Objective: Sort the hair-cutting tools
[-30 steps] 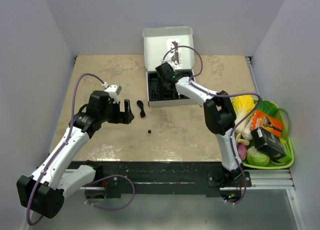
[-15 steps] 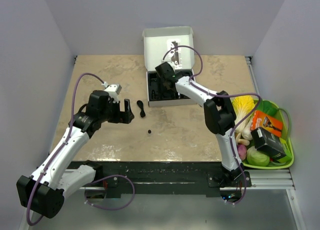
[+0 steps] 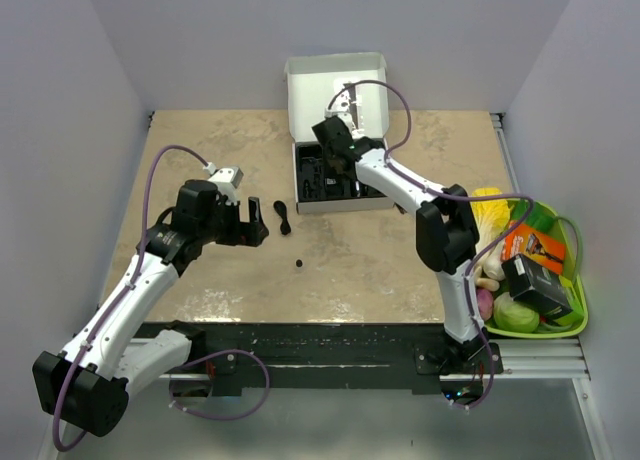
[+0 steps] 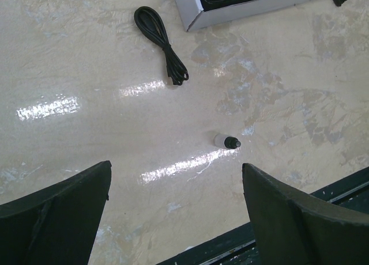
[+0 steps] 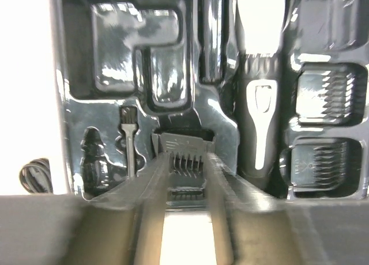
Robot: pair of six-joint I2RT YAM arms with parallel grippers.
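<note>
The white box [image 3: 297, 205] stands open at the back centre, a black moulded tray inside it. My right gripper [image 3: 338, 168] is above the tray. In the right wrist view its fingers [image 5: 158, 187] are above a black comb guard [image 5: 185, 147] sitting in a slot; the right gripper [image 5: 187, 178] is still closing. The black-and-silver clipper [image 5: 259, 127], two more guards [image 5: 326, 95] and a small brush [image 5: 128, 139] lie in other slots. On the table lie a black cord [image 3: 283, 217] [image 4: 162, 43] and a tiny bottle with a black cap. My left gripper [image 3: 255, 225] [image 4: 176, 166] hangs open left of them, holding nothing.
A green basket [image 3: 575, 325] at the right edge holds toy vegetables and a black box [image 3: 535, 282]. The white box's lid [image 3: 310, 95] stands upright at the back. Grey walls close in the table on three sides; a black rail runs along the near edge.
The right wrist has shifted slightly over the box and its jaws have narrowed above the comb guard. The left arm has not moved.
</note>
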